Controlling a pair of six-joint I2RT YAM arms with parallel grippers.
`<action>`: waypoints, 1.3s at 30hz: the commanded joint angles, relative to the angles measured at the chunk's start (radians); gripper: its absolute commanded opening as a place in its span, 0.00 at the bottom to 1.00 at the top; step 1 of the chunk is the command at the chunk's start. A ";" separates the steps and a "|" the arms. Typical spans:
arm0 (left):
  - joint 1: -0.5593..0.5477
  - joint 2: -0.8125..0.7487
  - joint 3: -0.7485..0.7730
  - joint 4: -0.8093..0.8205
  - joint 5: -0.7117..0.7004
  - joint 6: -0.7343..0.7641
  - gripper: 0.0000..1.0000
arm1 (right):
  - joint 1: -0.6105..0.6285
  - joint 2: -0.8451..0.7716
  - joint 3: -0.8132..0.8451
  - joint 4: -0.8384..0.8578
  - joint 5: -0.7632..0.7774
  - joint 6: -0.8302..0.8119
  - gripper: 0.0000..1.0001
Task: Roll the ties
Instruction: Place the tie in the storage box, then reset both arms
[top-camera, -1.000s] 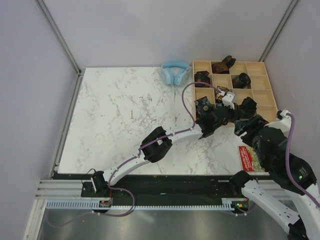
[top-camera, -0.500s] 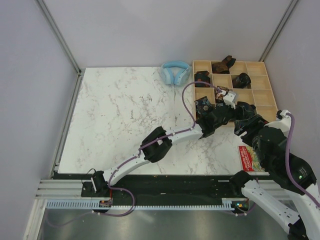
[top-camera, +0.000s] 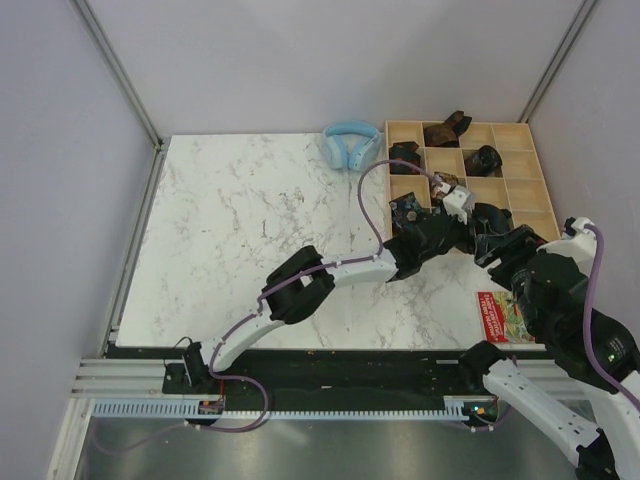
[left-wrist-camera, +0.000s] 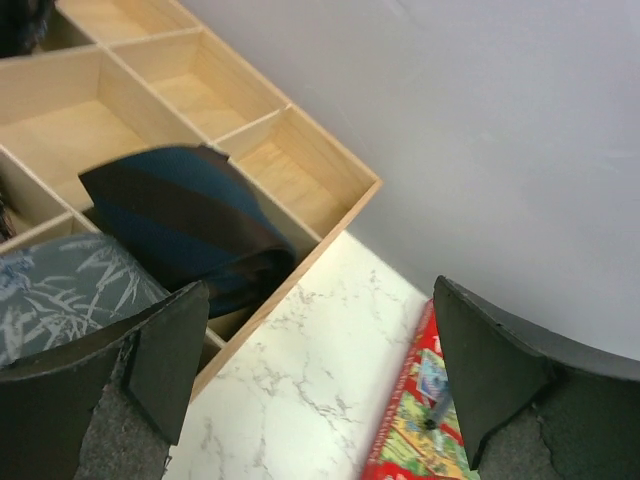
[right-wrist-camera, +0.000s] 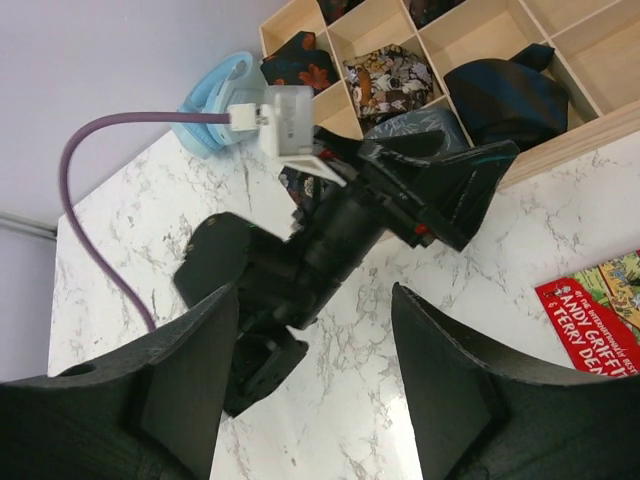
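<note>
A rolled tie (left-wrist-camera: 190, 215) with dark blue and black stripes lies in a compartment at the near edge of the wooden tray (left-wrist-camera: 335, 225). A grey-blue leaf-pattern tie (left-wrist-camera: 60, 290) sits in the compartment beside it. My left gripper (left-wrist-camera: 320, 385) hangs open just off the tray's edge, over the marble, with nothing between its fingers. The right wrist view shows the same striped tie (right-wrist-camera: 510, 90), a brown floral tie (right-wrist-camera: 385, 72) and a dark orange-leaf tie (right-wrist-camera: 300, 60). My right gripper (right-wrist-camera: 315, 390) is open and empty above the table, to the right of the left gripper (top-camera: 490, 225).
Light blue headphones (top-camera: 350, 146) lie at the tray's (top-camera: 468, 124) far left corner. A red picture book (top-camera: 500, 316) lies on the marble near the right front. More rolled ties (top-camera: 440, 130) lie in some of the far compartments. The left forearm (top-camera: 340, 270) stretches diagonally across the table.
My left gripper has opened and let go of the striped tie, which stays in its compartment. The left arm has drawn back a little toward the near left. The right gripper has barely moved.
</note>
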 joint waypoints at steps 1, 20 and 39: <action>-0.005 -0.247 -0.130 0.131 0.013 0.015 0.99 | 0.000 0.026 0.062 0.011 0.032 -0.025 0.71; 0.003 -1.100 -1.066 -0.016 -0.267 0.179 1.00 | 0.000 0.133 0.059 0.112 -0.181 -0.061 0.84; 0.261 -2.108 -1.665 -0.717 -0.708 0.251 1.00 | 0.239 0.372 -0.291 0.629 -0.498 -0.044 0.98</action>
